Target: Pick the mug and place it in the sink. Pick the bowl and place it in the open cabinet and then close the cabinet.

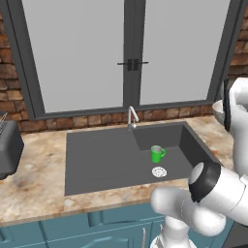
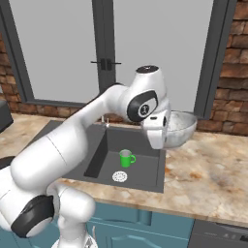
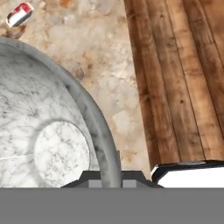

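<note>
Kitchen interior: tall dark-framed double window (image 1: 128,53) w/ frosted grey panes, small dark latch at centre, set in red brick wall (image 1: 9,58). Below, mottled beige-and-rust stone counter (image 1: 34,179) runs wall to wall over teal lower cabinets (image 1: 72,232). Dark appliance (image 1: 7,147) sits at counter's left edge. Hand view: wood-plank floor (image 3: 183,78) beside the counter, small red-and-white item (image 3: 19,14) on the stone. Light flat, even.
</note>
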